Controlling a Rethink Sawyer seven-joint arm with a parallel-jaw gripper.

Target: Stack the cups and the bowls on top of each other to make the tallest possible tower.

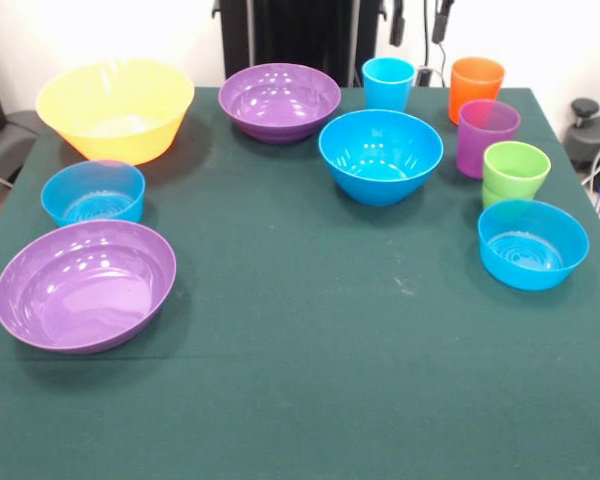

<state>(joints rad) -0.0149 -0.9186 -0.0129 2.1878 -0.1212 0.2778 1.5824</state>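
Nothing is being stacked yet: the yellow bowl [115, 108], small blue bowl [93, 193] and purple bowl [84, 285] are sitting left, the medium blue bowl [380, 155] centre, four cups [487, 137] right. The gripper [418, 20] is hanging nearest the light blue cup [388, 83]; I cannot tell its state.
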